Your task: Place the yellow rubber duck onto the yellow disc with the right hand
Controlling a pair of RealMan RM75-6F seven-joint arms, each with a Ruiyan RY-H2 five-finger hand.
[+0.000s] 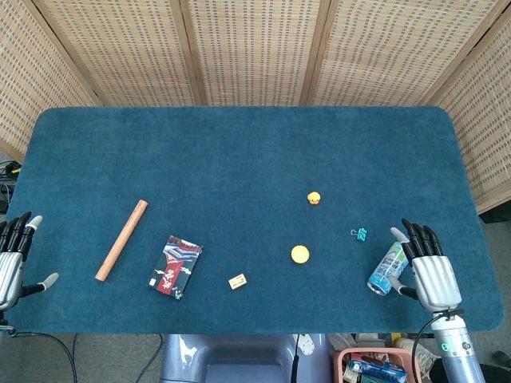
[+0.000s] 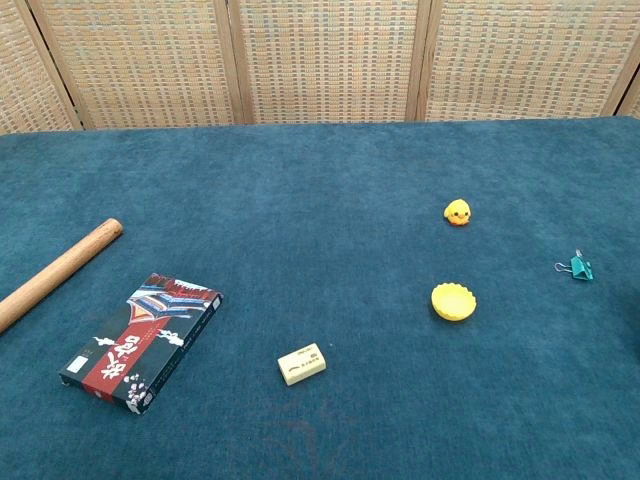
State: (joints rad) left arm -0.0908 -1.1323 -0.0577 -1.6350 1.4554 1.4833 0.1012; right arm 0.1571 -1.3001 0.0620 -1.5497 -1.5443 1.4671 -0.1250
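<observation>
The yellow rubber duck (image 1: 314, 198) (image 2: 457, 212) stands on the blue cloth, right of centre. The yellow disc (image 1: 299, 254) (image 2: 453, 301) lies nearer the front edge, a short way from the duck. My right hand (image 1: 429, 267) rests at the front right corner with its fingers spread, holding nothing, well to the right of both. My left hand (image 1: 12, 259) sits at the table's left edge, fingers apart and empty. Neither hand shows in the chest view.
A small can (image 1: 388, 270) lies right beside my right hand. A teal binder clip (image 1: 360, 234) (image 2: 579, 267) lies between hand and duck. A wooden rod (image 1: 121, 239), a dark card box (image 1: 176, 266) and a small eraser (image 1: 237, 281) lie left. Wicker screens stand behind.
</observation>
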